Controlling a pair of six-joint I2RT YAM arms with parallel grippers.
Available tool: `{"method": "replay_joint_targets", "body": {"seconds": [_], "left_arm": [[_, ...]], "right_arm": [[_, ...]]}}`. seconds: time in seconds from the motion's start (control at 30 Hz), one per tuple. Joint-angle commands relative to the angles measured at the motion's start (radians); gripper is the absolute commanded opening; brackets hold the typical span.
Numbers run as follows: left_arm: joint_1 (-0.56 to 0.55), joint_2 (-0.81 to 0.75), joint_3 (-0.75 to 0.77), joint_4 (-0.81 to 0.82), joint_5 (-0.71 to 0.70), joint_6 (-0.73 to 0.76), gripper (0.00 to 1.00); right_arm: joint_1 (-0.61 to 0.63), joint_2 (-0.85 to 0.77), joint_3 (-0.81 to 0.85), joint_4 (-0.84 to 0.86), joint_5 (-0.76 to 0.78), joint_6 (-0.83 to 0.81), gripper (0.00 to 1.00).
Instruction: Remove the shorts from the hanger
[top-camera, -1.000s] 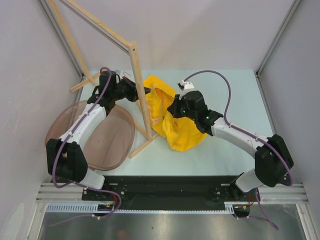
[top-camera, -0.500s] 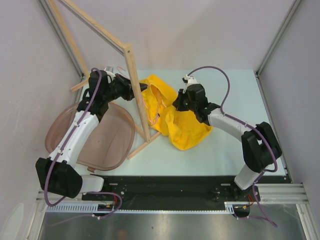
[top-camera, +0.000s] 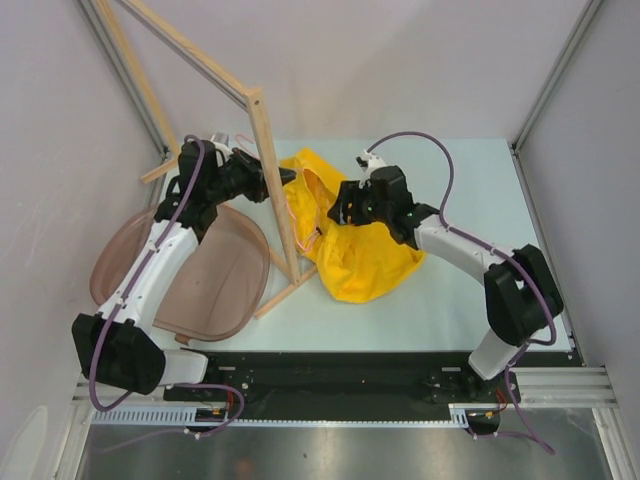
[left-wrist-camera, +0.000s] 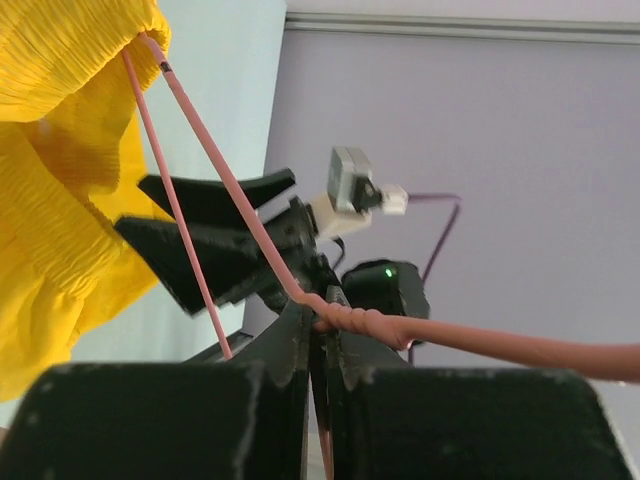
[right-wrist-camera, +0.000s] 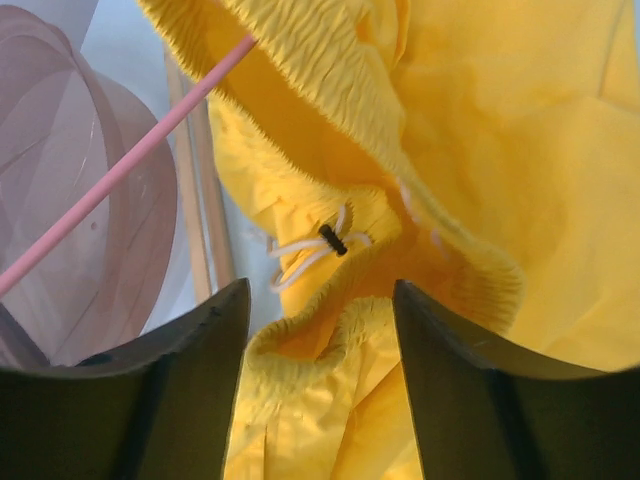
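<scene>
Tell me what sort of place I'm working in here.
Probably a lab robot cell, not a home: bare grey walls in metal framing, arms bolted to a rail, one pale table.

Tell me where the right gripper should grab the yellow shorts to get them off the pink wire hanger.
Grip the bright yellow fabric shorts at the gathered waistband ridge beside the white drawstring knot, coming from the right. That ridge bulges up straight ahead of the open right gripper, apart from the thin pink wire hanger clamped by the left gripper.
</scene>
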Motion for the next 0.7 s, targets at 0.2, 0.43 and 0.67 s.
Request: {"method": "replay_joint_targets", "body": {"seconds": [0.2,0.43,0.67], "left_arm": [[0.004,0.075,0.080,-0.032,-0.077,0.070,0.00],[-0.021,0.143,0.125,-0.073,-0.125,0.093,0.00],[-0.041,0.164,0.148,-0.113,-0.175,0.110,0.00]], "right_arm": [[0.184,-0.299,0.038,-0.268,0.171,-0.163,0.82],[0.374,-0.432,0.040,-0.299,0.280,-0.257,0.85],[0.500,-0.464,0.038,-0.302,0.413,-0.315,0.85]]}}
